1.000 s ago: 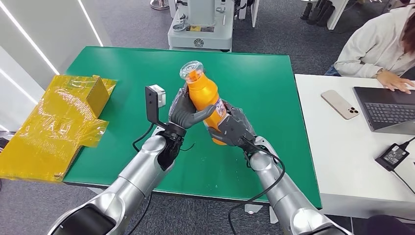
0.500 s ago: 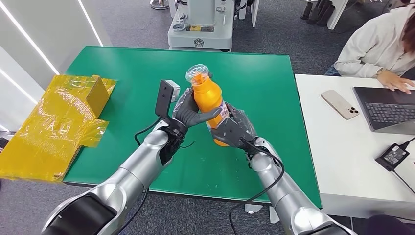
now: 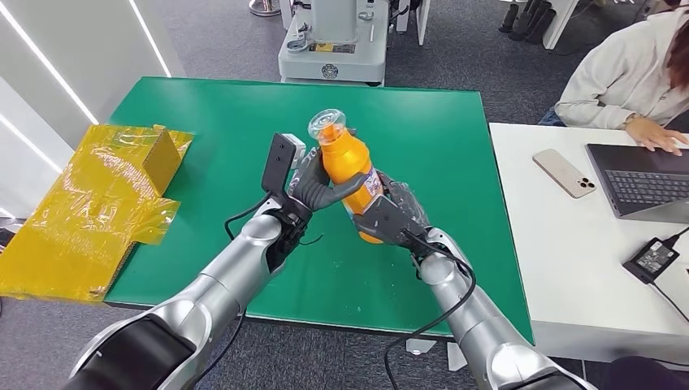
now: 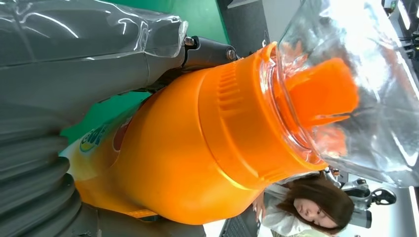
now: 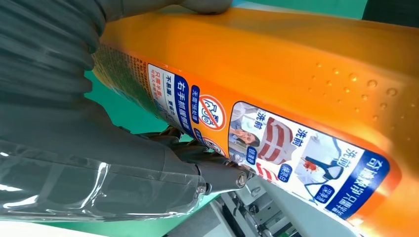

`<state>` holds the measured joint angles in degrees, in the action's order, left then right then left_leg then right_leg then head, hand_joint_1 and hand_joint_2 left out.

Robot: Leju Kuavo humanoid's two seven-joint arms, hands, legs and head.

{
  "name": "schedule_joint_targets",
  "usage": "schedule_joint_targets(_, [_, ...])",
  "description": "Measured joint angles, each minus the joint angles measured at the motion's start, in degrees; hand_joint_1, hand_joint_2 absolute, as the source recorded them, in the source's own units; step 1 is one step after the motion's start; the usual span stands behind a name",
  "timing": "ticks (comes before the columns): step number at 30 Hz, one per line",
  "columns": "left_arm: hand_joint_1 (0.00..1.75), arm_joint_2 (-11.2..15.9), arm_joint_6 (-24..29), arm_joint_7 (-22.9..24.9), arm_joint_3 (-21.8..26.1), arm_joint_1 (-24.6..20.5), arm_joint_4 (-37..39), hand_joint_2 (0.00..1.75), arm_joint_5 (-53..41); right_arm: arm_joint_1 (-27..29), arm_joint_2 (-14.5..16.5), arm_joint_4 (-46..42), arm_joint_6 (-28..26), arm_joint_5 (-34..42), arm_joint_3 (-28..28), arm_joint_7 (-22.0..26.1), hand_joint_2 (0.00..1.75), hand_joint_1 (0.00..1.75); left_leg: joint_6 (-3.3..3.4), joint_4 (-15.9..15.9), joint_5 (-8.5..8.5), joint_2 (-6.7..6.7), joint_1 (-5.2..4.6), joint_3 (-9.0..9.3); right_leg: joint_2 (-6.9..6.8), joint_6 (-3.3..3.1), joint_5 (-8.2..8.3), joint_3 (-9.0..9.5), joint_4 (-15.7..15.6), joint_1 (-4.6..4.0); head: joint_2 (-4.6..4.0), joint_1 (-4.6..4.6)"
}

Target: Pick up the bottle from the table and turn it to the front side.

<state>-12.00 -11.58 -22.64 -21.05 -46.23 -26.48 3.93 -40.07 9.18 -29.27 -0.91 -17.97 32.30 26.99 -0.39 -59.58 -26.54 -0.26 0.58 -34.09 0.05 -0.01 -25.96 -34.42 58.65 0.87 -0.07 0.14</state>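
Orange bottle (image 3: 348,166) | gripped between left robot hand (image 3: 313,188) and right robot hand (image 3: 388,215)

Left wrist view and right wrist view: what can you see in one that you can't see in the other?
The left wrist view alone shows the orange plastic bottle's clear plastic cap over its orange spout, and a person beyond it. The right wrist view alone shows the blue and white printed label with pictures and writing. Both show the bottle's orange body, the grey robot hand holding it (left hand, right hand), and bits of the green table.
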Motion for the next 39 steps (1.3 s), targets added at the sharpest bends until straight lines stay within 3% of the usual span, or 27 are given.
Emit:
schedule_joint_targets(18, [1.75, 0.0, -0.8, -1.7, 0.0, -0.5, 1.5, 1.75, 1.3, -0.6, 0.0, 1.0, 0.2, 0.3, 0.0, 1.5, 1.75, 1.75, 0.0, 0.0, 0.0, 0.0, 0.0, 0.0, 0.0, 0.0, 0.0, 0.0, 0.0, 0.0, 0.0, 0.0])
schedule_joint_targets(19, [1.75, 0.0, -0.8, -1.7, 0.0, -0.5, 1.5, 1.75, 1.3, -0.6, 0.0, 1.0, 0.2, 0.3, 0.0, 1.5, 1.75, 1.53, 0.0, 0.0, 0.0, 0.0, 0.0, 0.0, 0.0, 0.0, 0.0, 0.0, 0.0, 0.0, 0.0, 0.0])
schedule_joint_targets(22, [1.75, 0.0, -0.8, -2.1, 0.0, -0.5, 1.5, 1.75, 1.2, -0.6, 0.0, 1.0, 0.2, 0.5, 0.0, 1.7, 1.75, 0.22, 0.0, 0.0, 0.0, 0.0, 0.0, 0.0, 0.0, 0.0, 0.0, 0.0, 0.0, 0.0, 0.0, 0.0])
schedule_joint_targets(23, [1.75, 0.0, -0.7, -2.4, 0.0, -0.5, 1.5, 1.75, 1.0, -0.6, 0.0, 1.0, 0.2, 0.7, 0.0, 2.0, 1.75, 0.0, 0.0, 0.0, 0.0, 0.0, 0.0, 0.0, 0.0, 0.0, 0.0, 0.0, 0.0, 0.0, 0.0, 0.0])
schedule_joint_targets(30, [1.75, 0.9, 2.0, -7.2, 0.0, -0.1, 1.4, 1.75, -1.1, 2.4, -1.5, -3.2, 2.2, 5.6, -1.5, 6.2, 1.75, 0.0, 0.0, 0.0, 0.0, 0.0, 0.0, 0.0, -0.01, 0.0, 0.0, 0.0, 0.0, 0.0, 0.0, 0.01])
schedule_joint_targets(39, [1.75, 3.6, 3.7, -8.7, 0.0, 0.0, 0.5, 1.75, -4.0, 15.9, -6.7, -28.2, 3.9, 9.1, -5.5, 5.7, 1.75, 0.0, 0.0, 0.0, -0.01, 0.02, 0.0, -0.03, 0.0, -0.01, -0.01, -0.04, 0.0, 0.0, 0.0, 0.0])
